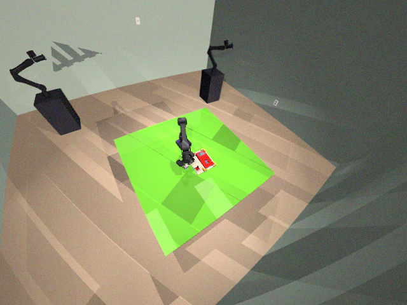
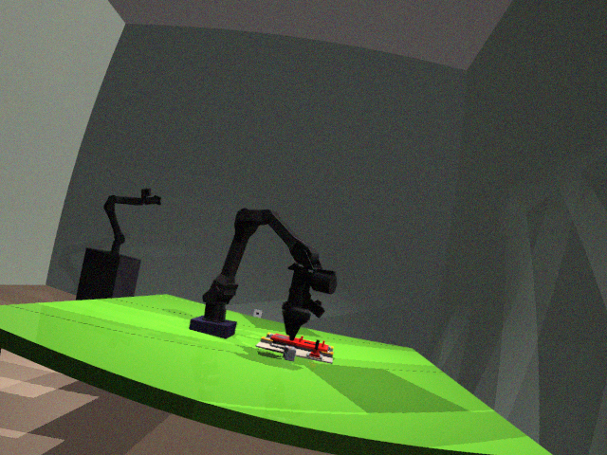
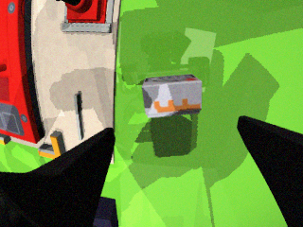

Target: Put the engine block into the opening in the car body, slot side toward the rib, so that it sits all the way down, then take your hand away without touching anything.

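The engine block [image 1: 186,166] [image 2: 289,354] [image 3: 171,96] is a small grey box with an orange marking, on the green surface just off the long edge of the pale base board. In the wrist view its marked side shows; I cannot make out its slot. The red car body [image 1: 204,157] [image 2: 299,341] [image 3: 11,57] lies on that board; its opening and rib are not clear. My gripper [image 1: 185,161] [image 2: 292,336] [image 3: 177,128] is wide open and empty, above the surface near the block. In the wrist view the fingers stand to either side, nearer the camera than the block.
The pale board [image 1: 196,162] [image 3: 52,71] also carries a red part with a black lever [image 1: 197,168] [image 2: 316,349] [image 3: 85,9], a thin upright strip [image 3: 79,115] and a small yellow piece [image 3: 57,143]. Two other arms stand on dark pedestals [image 1: 57,111] [image 1: 211,85] off the green surface.
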`<state>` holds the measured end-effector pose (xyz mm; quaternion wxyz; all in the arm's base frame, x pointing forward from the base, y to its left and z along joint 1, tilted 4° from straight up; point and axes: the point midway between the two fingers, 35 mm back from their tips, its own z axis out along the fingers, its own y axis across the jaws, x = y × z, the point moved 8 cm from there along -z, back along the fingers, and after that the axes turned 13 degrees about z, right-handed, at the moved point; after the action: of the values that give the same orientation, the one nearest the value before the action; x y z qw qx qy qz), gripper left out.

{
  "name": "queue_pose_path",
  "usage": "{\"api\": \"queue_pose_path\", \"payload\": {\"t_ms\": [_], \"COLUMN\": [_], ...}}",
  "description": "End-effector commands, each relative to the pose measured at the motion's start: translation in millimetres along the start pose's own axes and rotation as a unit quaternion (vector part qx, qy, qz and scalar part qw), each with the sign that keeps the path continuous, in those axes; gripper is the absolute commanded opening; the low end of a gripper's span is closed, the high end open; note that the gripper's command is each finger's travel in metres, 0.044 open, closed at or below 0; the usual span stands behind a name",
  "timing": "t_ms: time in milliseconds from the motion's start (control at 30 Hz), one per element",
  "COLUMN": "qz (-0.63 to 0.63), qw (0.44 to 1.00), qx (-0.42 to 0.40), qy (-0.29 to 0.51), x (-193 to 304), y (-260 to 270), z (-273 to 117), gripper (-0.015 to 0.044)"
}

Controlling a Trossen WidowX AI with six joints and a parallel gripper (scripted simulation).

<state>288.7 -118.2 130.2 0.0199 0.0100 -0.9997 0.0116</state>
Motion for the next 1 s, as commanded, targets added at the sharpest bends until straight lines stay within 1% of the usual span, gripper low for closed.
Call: {"api": "queue_pose_path", "payload": {"t_ms": [0,67,167,967], "qz": [-0.001,-0.001,-0.001,-0.001], "qw": [1.0,1.0,1.0,1.0], "qx": [0.003,0.003,0.003,0.003], "qy": [-0.001,-0.001,-0.001,0.0], "x": [-9.1,-9.1,-9.1,-9.1], "y": [2.1,2.1,2.0,1.8], "z": [-1.6,-0.4,12.3,48.7], "gripper": [0.044,0.044,0.044,0.044]}}
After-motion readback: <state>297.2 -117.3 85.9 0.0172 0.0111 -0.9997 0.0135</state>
